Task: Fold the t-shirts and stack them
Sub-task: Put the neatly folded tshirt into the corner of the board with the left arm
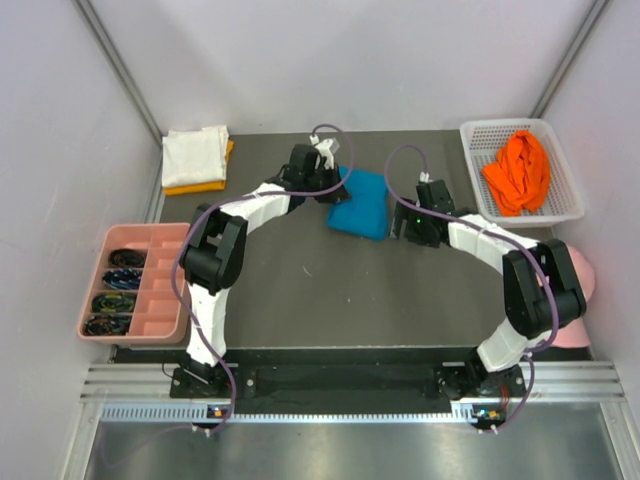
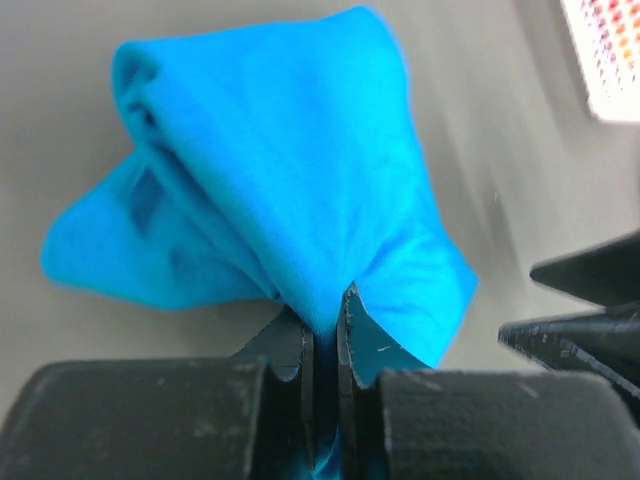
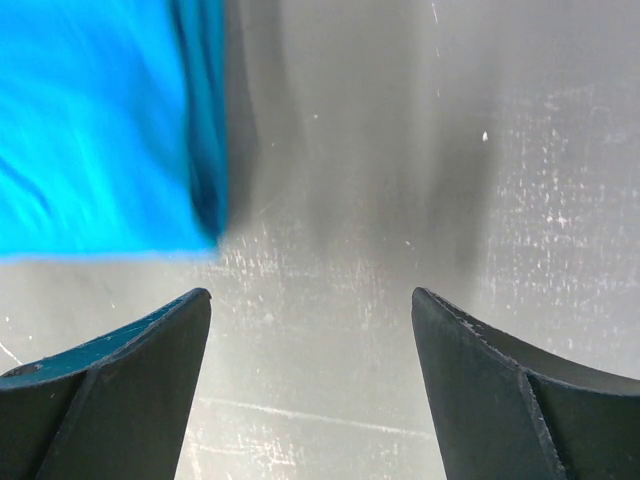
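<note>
Pinching a fold of the teal-blue t-shirt (image 2: 280, 170), the left gripper (image 2: 325, 310) is clamped tight, its jaws nearly meeting with cloth drawn up between them (the fabric rises to a peak at the grip). Ahead of its fingertips the rest of that shirt hangs over the dark table (image 1: 300, 290). On the shirt's other side the right gripper (image 3: 310, 310) stands with jaws spread wide, holding nothing, only bare table between them. The shirt's edge lies ahead and to the left of its fingers, apart from them. Well to the left of the left gripper, a folded white t-shirt (image 1: 195, 152) rests on a yellow-orange t-shirt (image 1: 205, 185). Beyond and to the right of the right gripper, a bright orange t-shirt (image 1: 518, 170) lies crumpled in a white basket (image 1: 520, 124).
</note>
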{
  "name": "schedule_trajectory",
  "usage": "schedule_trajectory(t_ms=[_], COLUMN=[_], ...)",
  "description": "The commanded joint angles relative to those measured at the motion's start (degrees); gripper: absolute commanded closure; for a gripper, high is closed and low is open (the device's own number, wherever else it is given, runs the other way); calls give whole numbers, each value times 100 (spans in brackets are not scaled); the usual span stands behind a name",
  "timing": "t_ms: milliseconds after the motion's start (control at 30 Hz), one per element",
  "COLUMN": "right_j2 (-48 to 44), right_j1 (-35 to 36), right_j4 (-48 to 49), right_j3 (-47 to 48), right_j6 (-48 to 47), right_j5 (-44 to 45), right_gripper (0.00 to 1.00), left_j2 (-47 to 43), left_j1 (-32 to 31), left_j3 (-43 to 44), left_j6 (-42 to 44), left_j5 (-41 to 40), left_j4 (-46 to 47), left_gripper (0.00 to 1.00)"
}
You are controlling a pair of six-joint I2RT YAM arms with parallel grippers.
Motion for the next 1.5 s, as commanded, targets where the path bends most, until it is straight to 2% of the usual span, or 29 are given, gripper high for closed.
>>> schedule_trajectory(t_ms=[0,333,467,600,767,967,1267,1467], right_j2=[-295,-242,-216,-198,-40,180,566,786], right_j1=[77,77,68,77,77,86,103,139], right_j4=[254,465,483,553,588,658,606,544], right_j3=[-153,-303,-312,-347,-303,-277,-198,-136], right_j6=[51,122,130,157,157,174,174,148], right_j5=[64,-120,-190,-270,-348,-463,-524,-542], right_gripper=[18,18,18,18,18,19,19,19], left_j2=[-265,104,350,806,1334,1405,1581,1476], left_j1=[31,128,452,795,1226,1867,2334,2780], left_j3=[735,2046,2476,3467,4304,4569,5000,5000], left_j6=[644,1796,2288,2789,3448,3581,4161,4117], left_j5=[-362,-951,-917,-820,-767,-494,-863,-442], left_j4=[-553,-1748,-2099,-2749,-3435,-3375,-3427,-3138], left_gripper=[100,100,100,100,100,100,100,100])
